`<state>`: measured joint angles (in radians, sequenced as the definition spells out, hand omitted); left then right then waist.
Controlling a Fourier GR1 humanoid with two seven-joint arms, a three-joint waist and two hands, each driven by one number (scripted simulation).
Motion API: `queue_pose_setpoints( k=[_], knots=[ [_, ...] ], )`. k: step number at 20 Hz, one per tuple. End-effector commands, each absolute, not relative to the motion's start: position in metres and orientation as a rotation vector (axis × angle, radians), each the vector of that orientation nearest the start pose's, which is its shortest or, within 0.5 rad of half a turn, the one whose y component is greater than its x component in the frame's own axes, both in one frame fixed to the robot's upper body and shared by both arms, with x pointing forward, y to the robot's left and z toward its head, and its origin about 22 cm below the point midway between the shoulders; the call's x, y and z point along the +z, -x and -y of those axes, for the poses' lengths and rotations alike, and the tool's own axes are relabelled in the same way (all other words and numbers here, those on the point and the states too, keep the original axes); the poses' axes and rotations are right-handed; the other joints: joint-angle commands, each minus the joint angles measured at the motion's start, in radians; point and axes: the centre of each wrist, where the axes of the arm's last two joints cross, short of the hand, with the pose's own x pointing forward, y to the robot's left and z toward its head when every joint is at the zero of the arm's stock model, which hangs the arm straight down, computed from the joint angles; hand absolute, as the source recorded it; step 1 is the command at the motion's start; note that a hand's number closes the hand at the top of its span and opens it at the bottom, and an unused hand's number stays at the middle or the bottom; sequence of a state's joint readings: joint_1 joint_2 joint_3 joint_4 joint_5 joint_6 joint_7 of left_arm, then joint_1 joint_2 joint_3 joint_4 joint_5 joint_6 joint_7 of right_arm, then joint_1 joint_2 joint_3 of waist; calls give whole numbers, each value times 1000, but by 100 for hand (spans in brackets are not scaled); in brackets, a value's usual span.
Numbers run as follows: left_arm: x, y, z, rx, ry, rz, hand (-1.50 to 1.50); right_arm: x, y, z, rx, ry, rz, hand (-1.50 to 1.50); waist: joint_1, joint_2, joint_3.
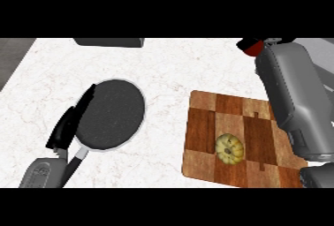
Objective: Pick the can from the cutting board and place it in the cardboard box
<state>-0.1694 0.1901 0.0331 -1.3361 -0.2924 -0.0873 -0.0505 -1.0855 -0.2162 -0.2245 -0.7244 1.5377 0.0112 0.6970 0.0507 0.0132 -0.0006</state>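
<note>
From where I sit, the cutting board (212,132) at the right of the counter (169,66) carries only a yellow round item (229,148); I see no can standing on it, so I judge the pick is probably done. My right forearm (294,97) stretches over the board's far right side toward the top of the view, and the right hand (274,41) shows only partly at the upper edge. A red thing (254,47) sits right against that hand and may well be the can, but I cannot tell whether the hand is closed around it or merely next to it. The cardboard box is only partly in view behind my right forearm, so the placing is what remains, and I cannot judge how near the hand is to it. A dark grey object (108,42) lies at the far edge, well to the left. My left hand (65,128) rests flat and relaxed along the left rim of the frying pan (114,112), holding nothing
</note>
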Motion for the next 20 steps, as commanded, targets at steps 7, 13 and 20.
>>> queue_pose_setpoints(
  k=[7, 13, 20],
  knots=[
    [-17, -268, -288, -433, -295, 1475, 0, 233, -470, 226, 409, 1731, 779, 150, -27, -6, 0],
    [3, -279, -277, -416, -311, 1494, 0, 256, -468, 265, 327, 1749, 720, 150, -32, -8, 1],
    [-8, -277, -276, -423, -299, 1479, 0, 239, -452, 339, 320, 1705, 638, 150, -35, -8, 1]
  ],
)
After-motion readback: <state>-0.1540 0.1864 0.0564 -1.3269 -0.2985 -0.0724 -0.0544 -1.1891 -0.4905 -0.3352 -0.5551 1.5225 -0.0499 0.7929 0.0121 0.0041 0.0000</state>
